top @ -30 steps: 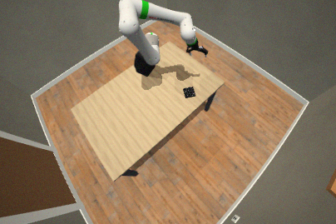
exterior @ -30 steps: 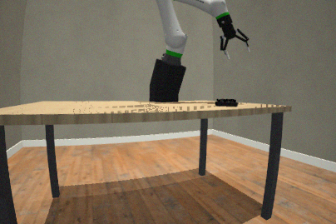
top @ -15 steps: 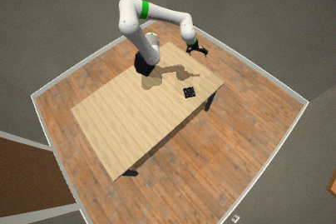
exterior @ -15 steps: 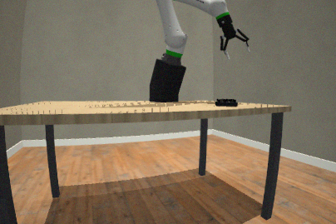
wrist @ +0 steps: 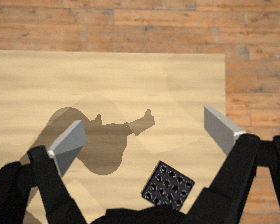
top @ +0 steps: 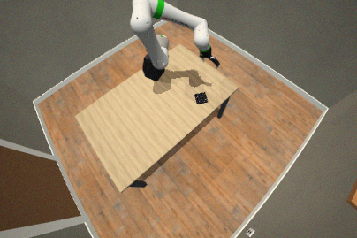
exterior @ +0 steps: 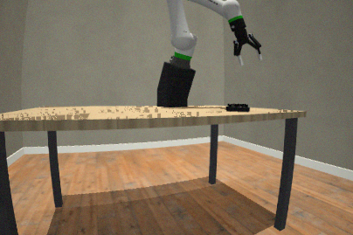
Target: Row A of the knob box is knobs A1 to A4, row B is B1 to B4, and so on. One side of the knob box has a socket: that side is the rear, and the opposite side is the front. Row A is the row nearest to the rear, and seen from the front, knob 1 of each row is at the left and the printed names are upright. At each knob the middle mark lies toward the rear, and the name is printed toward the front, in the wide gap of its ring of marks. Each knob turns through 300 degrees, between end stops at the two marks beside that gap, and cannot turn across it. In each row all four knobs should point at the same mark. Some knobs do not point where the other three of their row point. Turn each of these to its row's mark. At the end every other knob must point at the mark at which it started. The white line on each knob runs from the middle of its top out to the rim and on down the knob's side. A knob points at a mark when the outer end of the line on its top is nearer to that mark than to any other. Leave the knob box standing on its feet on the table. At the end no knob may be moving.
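Note:
The knob box (top: 201,98) (exterior: 238,107) (wrist: 168,185) is a small flat black box with several dark knobs. It stands on the wooden table (top: 132,124) (exterior: 131,115) (wrist: 67,80) near its right edge. The knobs' lines and printed names are too small to read in any view. My gripper (top: 212,60) (exterior: 250,58) (wrist: 142,123) is open and empty. It hangs high above the table, well above the box. In the wrist view the box lies low in the picture between the two grey fingertips, partly hidden by the gripper's black body.
The arm's black base (top: 152,68) (exterior: 176,85) stands at the table's far edge. The arm's shadow (top: 181,77) (wrist: 102,140) falls on the table beside the box. Wooden floor (top: 247,146) (wrist: 252,30) surrounds the table, whose edge runs close to the box.

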Robot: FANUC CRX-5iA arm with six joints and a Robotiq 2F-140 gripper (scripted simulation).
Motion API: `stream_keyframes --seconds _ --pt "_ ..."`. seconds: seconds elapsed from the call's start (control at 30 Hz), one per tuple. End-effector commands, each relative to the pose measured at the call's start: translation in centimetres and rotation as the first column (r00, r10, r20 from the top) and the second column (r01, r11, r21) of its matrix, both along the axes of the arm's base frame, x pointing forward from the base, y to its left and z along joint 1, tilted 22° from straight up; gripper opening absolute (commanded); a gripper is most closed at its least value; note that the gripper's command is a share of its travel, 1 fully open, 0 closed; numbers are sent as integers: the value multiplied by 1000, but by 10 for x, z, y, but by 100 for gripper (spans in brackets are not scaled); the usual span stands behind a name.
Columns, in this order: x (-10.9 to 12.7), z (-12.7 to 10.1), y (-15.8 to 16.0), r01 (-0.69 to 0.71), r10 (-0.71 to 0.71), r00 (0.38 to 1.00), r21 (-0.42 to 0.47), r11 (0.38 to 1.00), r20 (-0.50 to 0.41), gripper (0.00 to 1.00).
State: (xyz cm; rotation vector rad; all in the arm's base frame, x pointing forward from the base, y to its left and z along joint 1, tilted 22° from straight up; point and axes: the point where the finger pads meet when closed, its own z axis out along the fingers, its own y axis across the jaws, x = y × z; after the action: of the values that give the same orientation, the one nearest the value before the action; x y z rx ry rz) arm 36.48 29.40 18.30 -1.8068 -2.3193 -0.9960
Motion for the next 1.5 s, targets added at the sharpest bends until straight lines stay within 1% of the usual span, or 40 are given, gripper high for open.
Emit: stream_keyframes --seconds 0.0,0.07,0.1,0.17,0.23,0.3,0.33,0.37,0.47,0.5,0.57,0.6,0.63,0.7,0.73,0.77,0.8,0.83,0.9,0.93,0.97,1.03,1.1,1.17,1.2,1.23,1.27,1.3,1.33,1.37,1.4,1.43,1.47 --pt "13 -10 -6 139 -138 989 13 990 -60 100" --pt "16 -12 -7 168 -167 983 17 986 -75 100" --pt "21 -17 -10 218 -214 972 23 976 -101 100" --pt "24 -19 -12 253 -248 961 27 967 -119 100" --pt "31 -26 -16 326 -317 935 32 945 -157 100" --pt "33 -27 -17 341 -332 929 33 939 -165 100" --pt "39 -33 -21 406 -391 899 36 913 -199 100" --pt "41 -35 -23 429 -413 886 36 903 -211 100" --pt "41 -35 -23 431 -414 885 36 902 -212 100" --pt "50 -44 -29 518 -493 831 36 855 -259 100" --pt "50 -44 -29 520 -494 830 36 854 -260 100" --pt "55 -49 -33 572 -540 791 33 820 -288 100" --pt "58 -51 -35 594 -559 773 32 804 -300 100" --pt "59 -53 -36 606 -569 763 31 795 -306 100" --pt "64 -59 -40 660 -615 713 26 751 -337 100" --pt "67 -61 -42 680 -631 693 24 733 -348 100" --pt "67 -62 -43 686 -637 686 23 727 -351 100" --pt "71 -66 -46 719 -663 651 18 695 -370 100" --pt "75 -71 -50 758 -694 604 11 653 -393 100" --pt "76 -71 -50 760 -695 601 11 650 -394 100" --pt "80 -76 -54 795 -722 553 3 607 -415 100" --pt "80 -76 -54 795 -722 553 3 607 -415 100" --pt "87 -86 -62 854 -764 459 -13 520 -453 100" --pt "91 -91 -66 878 -780 413 -22 478 -469 100" --pt "91 -91 -66 878 -780 413 -22 478 -469 100" --pt "95 -96 -71 904 -796 357 -33 426 -488 100" --pt "97 -99 -73 916 -803 330 -39 400 -497 100" --pt "98 -100 -74 921 -806 316 -42 387 -501 100" --pt "98 -100 -74 921 -806 316 -42 387 -501 100" --pt "103 -107 -80 945 -817 246 -57 321 -522 100" --pt "104 -109 -82 953 -820 220 -63 297 -529 100" --pt "104 -110 -82 953 -820 219 -63 295 -529 100" --pt "108 -115 -87 966 -823 167 -76 246 -543 100"
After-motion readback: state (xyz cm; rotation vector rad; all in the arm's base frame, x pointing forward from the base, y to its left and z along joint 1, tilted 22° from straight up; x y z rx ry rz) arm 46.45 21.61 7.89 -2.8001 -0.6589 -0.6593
